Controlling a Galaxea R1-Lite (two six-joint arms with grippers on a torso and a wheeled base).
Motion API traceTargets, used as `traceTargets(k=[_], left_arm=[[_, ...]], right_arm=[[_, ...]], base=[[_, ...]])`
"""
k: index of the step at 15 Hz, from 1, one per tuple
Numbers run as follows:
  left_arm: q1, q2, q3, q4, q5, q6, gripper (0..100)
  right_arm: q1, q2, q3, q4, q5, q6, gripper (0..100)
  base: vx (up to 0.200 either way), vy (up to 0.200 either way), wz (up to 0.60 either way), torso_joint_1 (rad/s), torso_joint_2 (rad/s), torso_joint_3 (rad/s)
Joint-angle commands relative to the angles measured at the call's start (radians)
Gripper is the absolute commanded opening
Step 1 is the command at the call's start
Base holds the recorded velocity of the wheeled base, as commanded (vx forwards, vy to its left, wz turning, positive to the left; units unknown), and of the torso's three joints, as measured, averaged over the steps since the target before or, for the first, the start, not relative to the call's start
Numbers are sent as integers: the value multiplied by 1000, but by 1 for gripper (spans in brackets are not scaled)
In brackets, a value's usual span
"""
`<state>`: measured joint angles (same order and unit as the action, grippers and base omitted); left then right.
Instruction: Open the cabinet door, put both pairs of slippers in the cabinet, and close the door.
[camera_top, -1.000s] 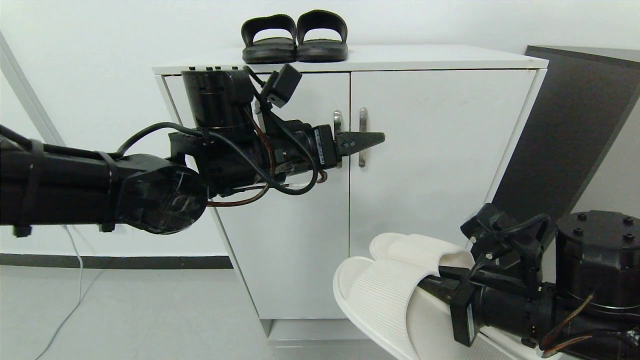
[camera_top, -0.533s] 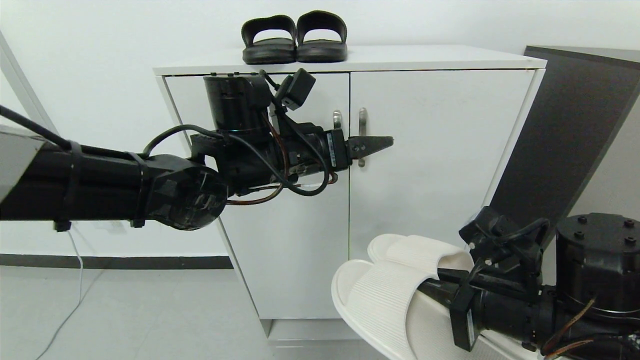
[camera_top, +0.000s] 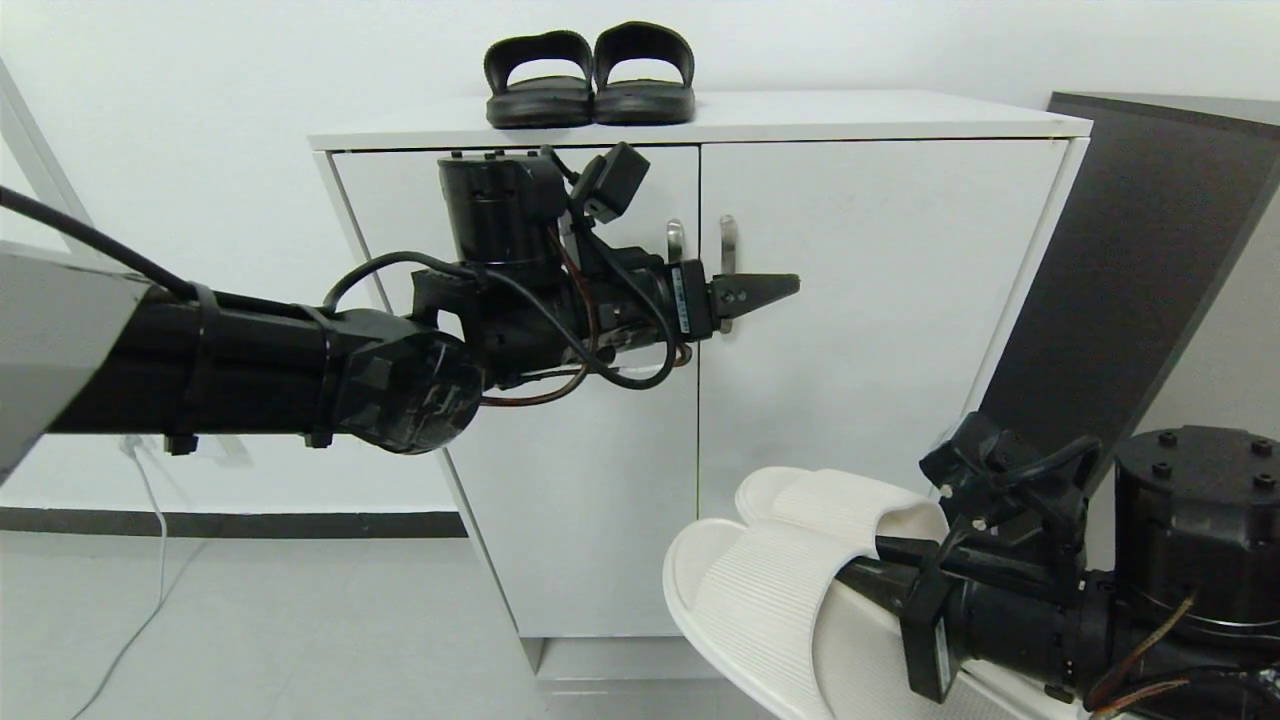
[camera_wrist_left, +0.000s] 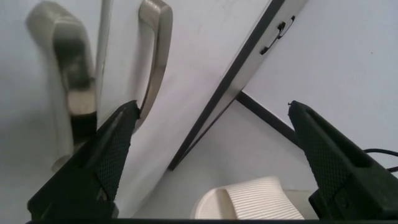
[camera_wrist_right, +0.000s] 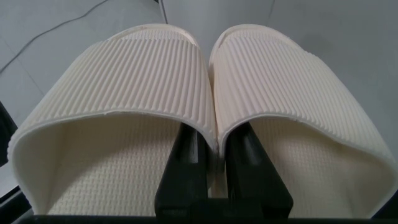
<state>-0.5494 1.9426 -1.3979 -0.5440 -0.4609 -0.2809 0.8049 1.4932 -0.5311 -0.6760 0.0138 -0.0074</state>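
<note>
Cabinet (camera_top: 880, 112): white, two doors, both shut.
Door handles: two metal handles, the left door's (camera_top: 676, 238) and the right door's (camera_top: 727, 245), upright on either side of the cabinet's centre seam.
Black slippers (camera_top: 590, 75): one pair, side by side on the cabinet top, above the left door.
White slippers (camera_top: 790, 580): one pair, held in the air in front of the cabinet's right door, low down, toes toward the cabinet.
Left gripper (camera_top: 775, 289): level with the cabinet handles, in front of the right door's handle; fingers (camera_wrist_left: 93, 168) spread wide, holding nothing.
Right gripper (camera_wrist_right: 214, 158): fingers inside the two straps, pinching the adjoining inner walls of the white slippers.
Labels: a white label strip (camera_top: 680, 298) on the left gripper body; print too small to read.
Dark panel (camera_top: 1140, 260): leaning just beside the cabinet's right side.
</note>
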Motion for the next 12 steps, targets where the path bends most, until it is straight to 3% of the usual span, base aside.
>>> traceTargets(k=[1,2,3,9,12], left_arm=[[-11,22,-29,3,-1,0,100],[-14,35,-39,3,-1,0,100],[-21,36,-41,3,-1,0,0],[-26,22,-35,-2,1,-3,0],[-38,-34,14,-4,1,-4,0]], right_arm=[[2,-1,-1,-2,2,0,0],[2,-1,-1,-2,2,0,0],[2,-1,-1,-2,2,0,0],[2,1,2,-1,5,0,0],[2,-11,11,-1,46,1,0]], base=[[0,0,0,0,0,0],[0,0,0,0,0,0],[0,0,0,0,0,0],[0,0,0,0,0,0],[0,0,0,0,0,0]])
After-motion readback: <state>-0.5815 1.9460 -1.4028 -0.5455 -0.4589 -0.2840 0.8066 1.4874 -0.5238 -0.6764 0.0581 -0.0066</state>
